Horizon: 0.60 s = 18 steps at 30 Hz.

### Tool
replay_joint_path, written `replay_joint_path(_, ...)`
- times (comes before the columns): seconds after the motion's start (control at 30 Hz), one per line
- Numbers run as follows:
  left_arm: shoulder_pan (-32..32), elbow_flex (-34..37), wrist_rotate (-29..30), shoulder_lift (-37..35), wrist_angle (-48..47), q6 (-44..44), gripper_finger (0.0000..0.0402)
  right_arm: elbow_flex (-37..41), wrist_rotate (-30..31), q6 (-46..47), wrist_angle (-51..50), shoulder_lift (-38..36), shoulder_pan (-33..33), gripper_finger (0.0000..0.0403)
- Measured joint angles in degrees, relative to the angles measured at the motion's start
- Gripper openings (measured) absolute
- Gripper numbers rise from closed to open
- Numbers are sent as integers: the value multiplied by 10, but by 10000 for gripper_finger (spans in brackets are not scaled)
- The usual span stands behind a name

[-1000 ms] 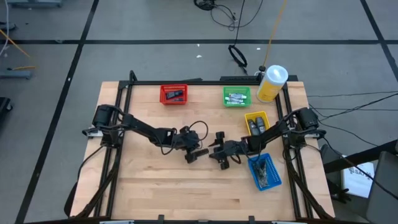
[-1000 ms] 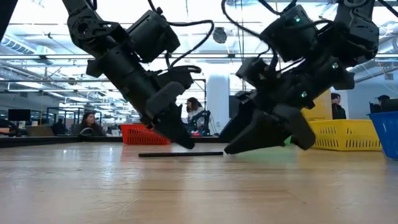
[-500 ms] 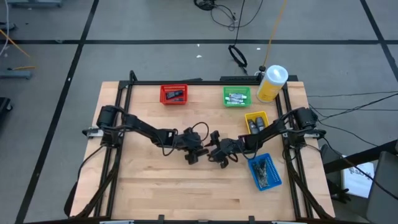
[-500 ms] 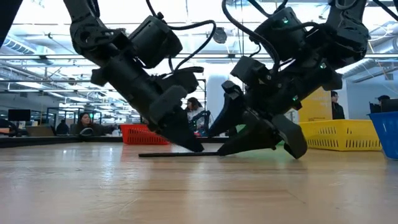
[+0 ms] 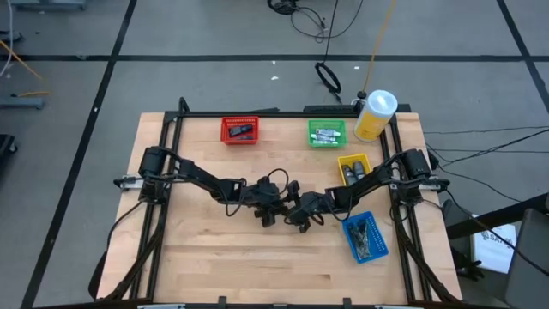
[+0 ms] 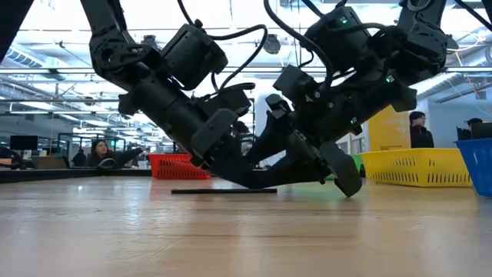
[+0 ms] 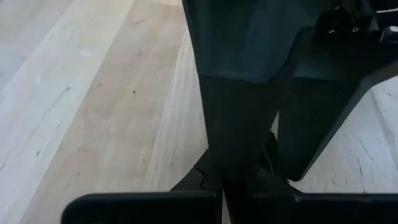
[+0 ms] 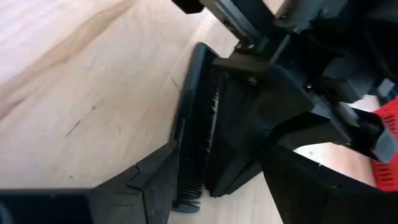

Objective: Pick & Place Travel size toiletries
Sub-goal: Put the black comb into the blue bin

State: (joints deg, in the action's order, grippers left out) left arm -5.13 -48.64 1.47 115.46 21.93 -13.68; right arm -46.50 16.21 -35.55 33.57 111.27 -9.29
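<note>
Both arms matte black w/ looping black cables, blocky angular housings.

Colours on your table, item by item:

- Table: pale blond wood with straight plank grain, framed by black rails.
- Red bin: bright red mesh, dark items inside.
- Green bin: vivid green, with silvery-white pieces inside.
- Yellow bin: yellow, dark contents.
- Blue bin: blue, with a grey and black jumble inside.
- Large bottle: yellow body, white cap.
- Comb-like toiletry: black all over, with fine ridged teeth.
- Left tool and right tool: matte black, like both your arms.
- Floor: grey, crossed by dark lines.
</note>
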Motion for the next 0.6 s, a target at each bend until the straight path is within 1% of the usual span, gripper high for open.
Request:
replay_joint_path(0.1, 0, 0, -3, 1, 4, 3, 1, 0, 20, -10, 0, -3, 0, 216)
replay_joint_path(0.2, 0, 0, -8, 2, 7, 10, 0, 0, 60, -13, 4, -3, -5, 214)
replay_joint_path(0.27, 0, 0, -9, 2, 7, 11, 1, 0, 67, -13, 1, -3, -8, 213)
replay_joint_path(0.4, 0, 1, -5, 2, 13, 14, 0, 1, 65, 12, -11, -17, -18, 213)
replay_joint_path(0.47, 0, 1, -3, 3, 15, 15, 0, 2, 49, 31, -28, -31, -23, 212)
replay_joint_path(0.6, -1, 2, 8, 2, 17, 16, 1, 4, 16, 78, -94, -77, -28, 212)
